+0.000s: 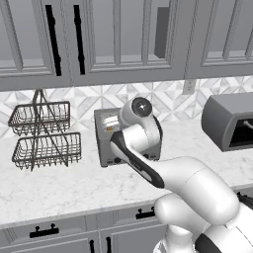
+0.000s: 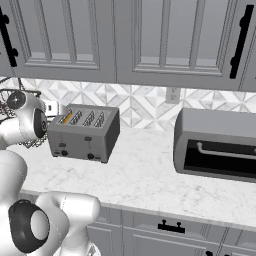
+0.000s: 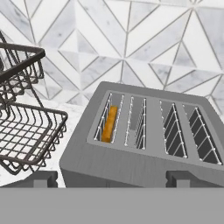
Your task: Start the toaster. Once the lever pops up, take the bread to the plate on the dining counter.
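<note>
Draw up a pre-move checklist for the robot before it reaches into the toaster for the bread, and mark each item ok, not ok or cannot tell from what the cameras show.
1. Bread in a slot: ok, it sits edge-on in the leftmost slot of the toaster.
2. Bread raised clear of the slot for gripping: not ok, it sits low between the wires.
3. Gripper open: ok, the finger tips stand wide apart at the front of the toaster.
4. Gripper lined up over the bread: not ok, the bread lies left of centre between the tips.
5. Wire basket rack clear of the toaster: ok, it stands apart to the left.
6. Lever popped up: cannot tell.
</note>
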You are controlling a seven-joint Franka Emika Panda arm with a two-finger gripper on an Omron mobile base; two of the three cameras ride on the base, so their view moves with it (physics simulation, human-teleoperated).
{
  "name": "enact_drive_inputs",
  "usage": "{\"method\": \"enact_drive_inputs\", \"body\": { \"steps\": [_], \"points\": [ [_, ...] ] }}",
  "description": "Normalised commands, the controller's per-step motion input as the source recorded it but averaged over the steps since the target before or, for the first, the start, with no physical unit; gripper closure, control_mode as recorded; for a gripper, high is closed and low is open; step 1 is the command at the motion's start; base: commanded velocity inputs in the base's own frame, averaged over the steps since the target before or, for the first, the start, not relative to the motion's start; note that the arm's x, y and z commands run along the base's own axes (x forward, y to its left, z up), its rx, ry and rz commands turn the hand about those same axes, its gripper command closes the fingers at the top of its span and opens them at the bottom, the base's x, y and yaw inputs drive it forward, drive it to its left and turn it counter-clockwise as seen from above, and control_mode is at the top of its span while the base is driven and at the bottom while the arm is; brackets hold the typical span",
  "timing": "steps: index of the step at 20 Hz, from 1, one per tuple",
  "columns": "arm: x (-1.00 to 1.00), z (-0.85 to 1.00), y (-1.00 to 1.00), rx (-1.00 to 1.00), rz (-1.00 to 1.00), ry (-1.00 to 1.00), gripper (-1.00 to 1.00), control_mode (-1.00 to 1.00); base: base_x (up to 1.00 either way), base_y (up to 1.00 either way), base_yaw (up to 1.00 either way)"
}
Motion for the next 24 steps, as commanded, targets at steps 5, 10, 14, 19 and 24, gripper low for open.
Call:
{"method": "enact_drive_inputs", "body": {
  "steps": [5,10,14,19,24],
  "points": [
    [0.00,0.00,0.00,0.00,0.00,0.00,-1.00,-1.00,0.00,0.00,0.00],
    [0.00,0.00,0.00,0.00,0.00,0.00,-1.00,-1.00,0.00,0.00,0.00],
    [0.00,0.00,0.00,0.00,0.00,0.00,-1.00,-1.00,0.00,0.00,0.00],
    [0.00,0.00,0.00,0.00,0.00,0.00,-1.00,-1.00,0.00,0.00,0.00],
    [0.00,0.00,0.00,0.00,0.00,0.00,-1.00,-1.00,0.00,0.00,0.00]
  ]
}}
